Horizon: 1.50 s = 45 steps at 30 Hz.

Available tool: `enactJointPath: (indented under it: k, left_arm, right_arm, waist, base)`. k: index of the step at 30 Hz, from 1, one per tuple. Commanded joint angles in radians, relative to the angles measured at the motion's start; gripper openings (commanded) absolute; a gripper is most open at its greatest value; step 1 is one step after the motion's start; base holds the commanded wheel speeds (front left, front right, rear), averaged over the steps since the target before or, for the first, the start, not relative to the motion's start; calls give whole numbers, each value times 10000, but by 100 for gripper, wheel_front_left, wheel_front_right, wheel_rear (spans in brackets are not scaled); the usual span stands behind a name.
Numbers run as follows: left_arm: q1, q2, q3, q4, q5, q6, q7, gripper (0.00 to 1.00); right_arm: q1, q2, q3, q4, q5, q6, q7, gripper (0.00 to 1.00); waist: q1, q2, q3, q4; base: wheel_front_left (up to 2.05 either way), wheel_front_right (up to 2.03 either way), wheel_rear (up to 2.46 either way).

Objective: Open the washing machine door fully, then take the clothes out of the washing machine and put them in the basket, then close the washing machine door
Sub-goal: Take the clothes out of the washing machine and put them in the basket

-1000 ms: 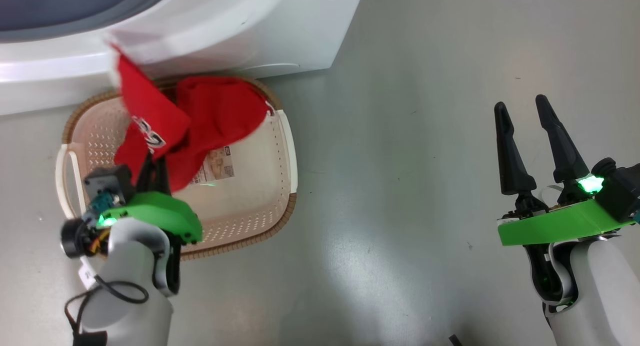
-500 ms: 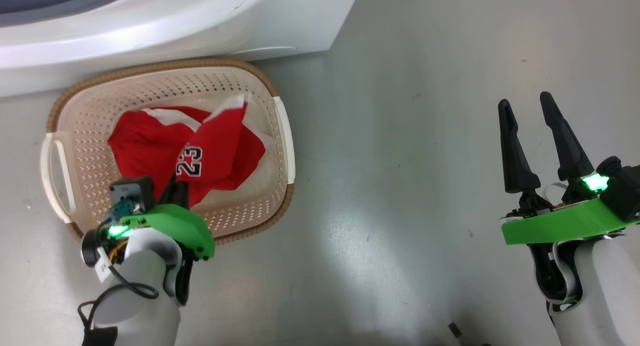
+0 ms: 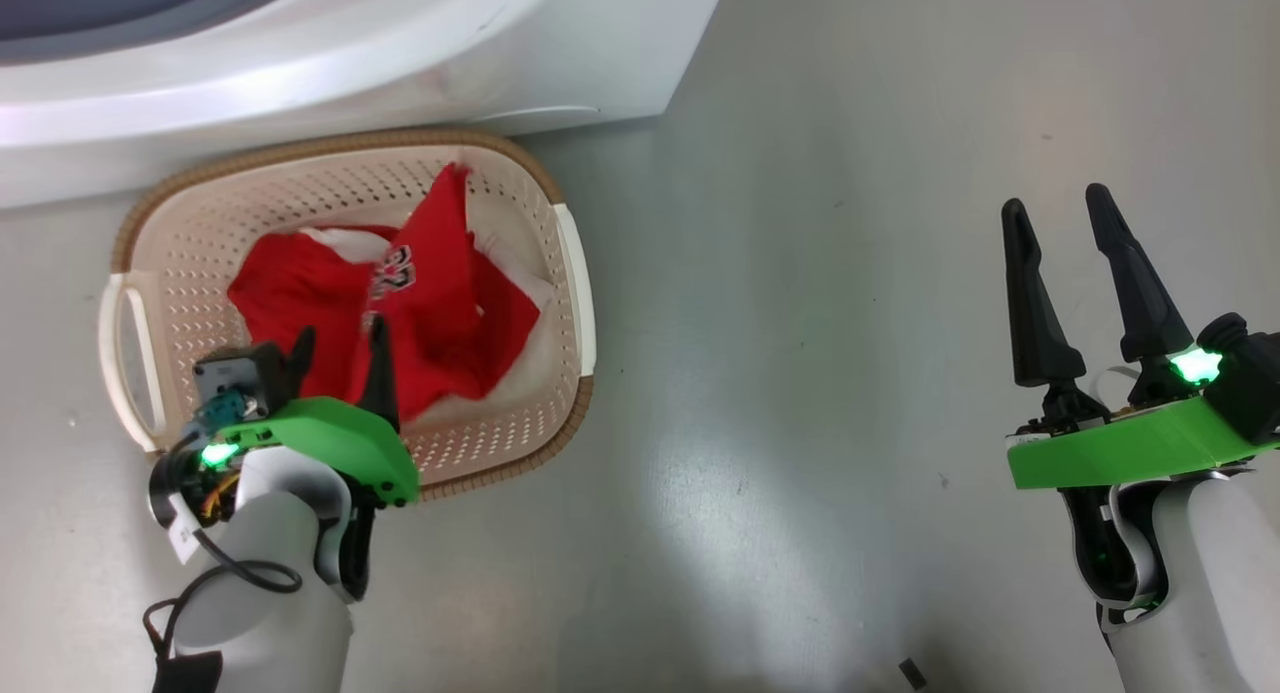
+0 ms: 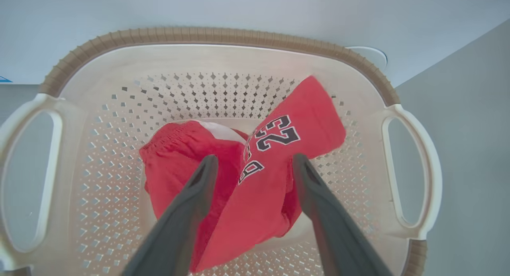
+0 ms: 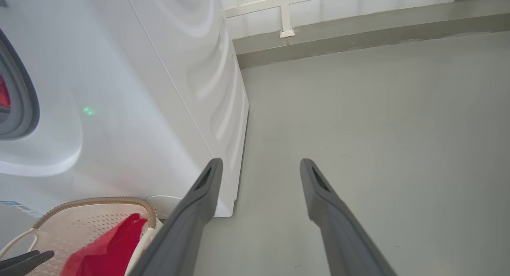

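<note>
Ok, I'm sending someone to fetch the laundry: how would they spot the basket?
Find the white washing machine; on the grey floor right before it sits the basket. It is cream perforated plastic with a brown woven-look rim, holding red clothes.

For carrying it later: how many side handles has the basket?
2: the left handle and the right handle, at the basket's two ends in the left wrist view. None seems hidden.

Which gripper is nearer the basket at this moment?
Left. The left gripper hangs open directly over the basket, fingers above the clothes lying in it. The right gripper is open above the floor, well off to the basket's right.
</note>
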Motion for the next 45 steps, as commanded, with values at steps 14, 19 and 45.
enactJointPath:
  k: [14, 19, 45]
  left_arm:
    - [1572, 287, 1316, -2094, 588, -143, -51, 100]
    - [2241, 287, 1687, -3291, 956, -299, -51, 100]
    - [6216, 287, 1995, -8280, 1262, -402, -51, 100]
  right_arm:
    - [511, -65, 292, 273, -25, 73, -63, 100]
    - [772, -96, 335, 478, 9, 73, -63, 100]
    - [2539, -402, 284, 935, 183, 73, -63, 100]
  waist:
    - [0, 0, -1648, 209]
    - [0, 0, -2397, 295]
    - [0, 0, -5303, 584]
  base:
    - [0, 0, 0]
    - [0, 0, 0]
    - [0, 0, 0]
